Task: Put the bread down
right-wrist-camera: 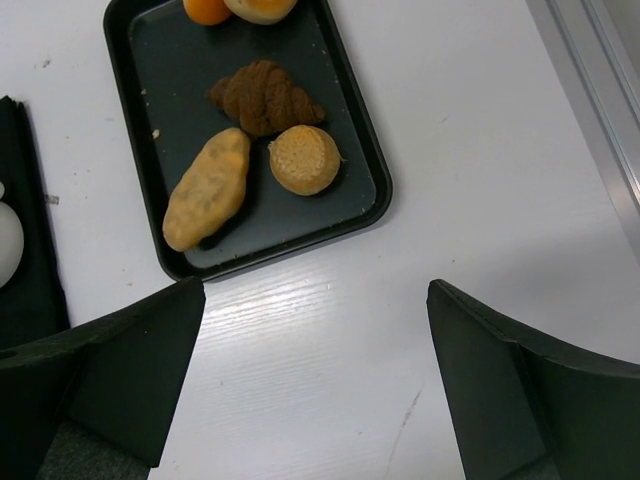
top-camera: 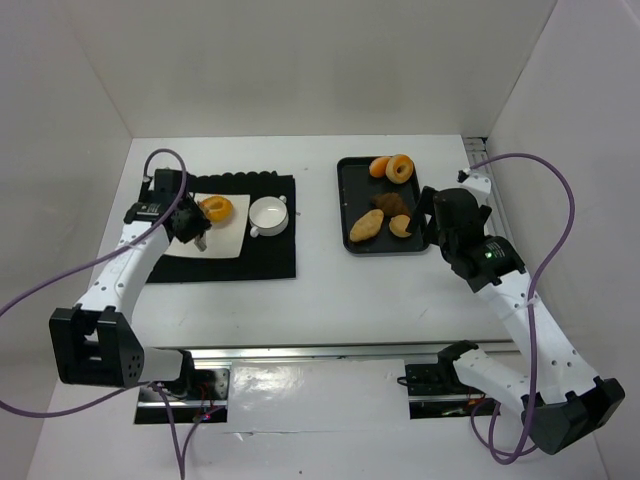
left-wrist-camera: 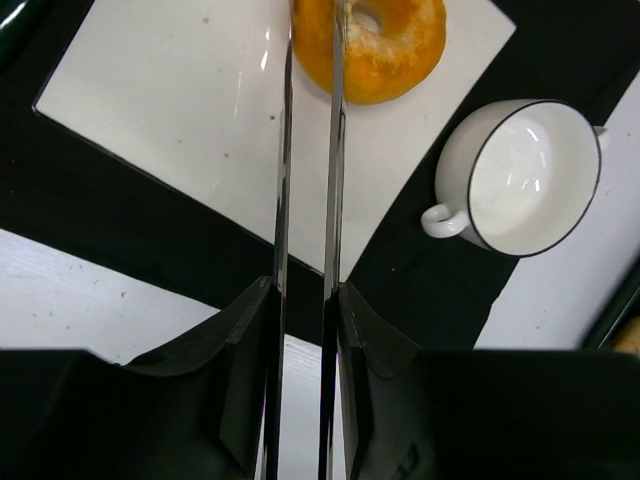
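Observation:
The bread (left-wrist-camera: 385, 55), a golden-orange ring donut, lies on the white square plate (left-wrist-camera: 170, 100) on the black mat; it also shows in the top view (top-camera: 215, 208). My left gripper (left-wrist-camera: 305, 290) is shut on a pair of thin metal tongs (left-wrist-camera: 283, 170). The tong tips straddle the left side of the ring. I cannot tell whether they still pinch it. In the top view the left gripper (top-camera: 192, 222) sits over the plate's left part. My right gripper (right-wrist-camera: 315, 290) is open and empty above bare table near the tray's front edge (top-camera: 435, 215).
A small white cup (top-camera: 268, 215) stands on the black mat (top-camera: 270, 255) right of the plate. The black tray (top-camera: 347, 175) holds a smaller orange ring, a solid orange piece, a tan oval bun (right-wrist-camera: 207, 188), a dark croissant (right-wrist-camera: 265, 95) and a round bun (right-wrist-camera: 305, 160).

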Robot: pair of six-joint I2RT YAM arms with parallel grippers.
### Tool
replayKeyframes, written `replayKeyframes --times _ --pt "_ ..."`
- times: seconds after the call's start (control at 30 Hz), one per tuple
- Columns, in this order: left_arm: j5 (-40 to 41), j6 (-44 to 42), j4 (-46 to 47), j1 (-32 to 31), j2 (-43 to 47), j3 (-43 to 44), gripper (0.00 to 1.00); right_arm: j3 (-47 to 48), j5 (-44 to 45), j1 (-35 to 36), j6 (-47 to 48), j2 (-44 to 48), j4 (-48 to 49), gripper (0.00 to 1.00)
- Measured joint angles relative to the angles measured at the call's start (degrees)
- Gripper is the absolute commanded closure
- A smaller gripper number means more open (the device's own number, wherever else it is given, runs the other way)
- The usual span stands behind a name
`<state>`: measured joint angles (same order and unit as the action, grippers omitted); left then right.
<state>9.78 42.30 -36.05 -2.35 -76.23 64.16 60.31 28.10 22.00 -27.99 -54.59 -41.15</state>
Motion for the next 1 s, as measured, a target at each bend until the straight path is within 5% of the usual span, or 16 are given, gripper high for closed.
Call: replayKeyframes --times 0.2,0.6,0.8,1.0 --pt "-2.43 0.20 0.44 2.08 1.38 -3.78 0.38 -0.02 -0.37 -0.02 0.00 0.00 0.02 0.01" --pt "-1.16 -1.97 -2.84 -2.08 8.63 4.72 0.39 0.00 -1.66 0.00 0.37 0.00 0.04 0.01" --pt "-2.95 -6.47 1.42 -16.13 7.96 8.52 0.39 0.00 -2.27 -0.02 0.42 0.00 0.09 0.01" --pt "-0.81 -5.88 7.63 -32.20 -2.14 7.67 0.42 -0.02 -2.51 -0.02 0.42 0.31 0.04 0.01"
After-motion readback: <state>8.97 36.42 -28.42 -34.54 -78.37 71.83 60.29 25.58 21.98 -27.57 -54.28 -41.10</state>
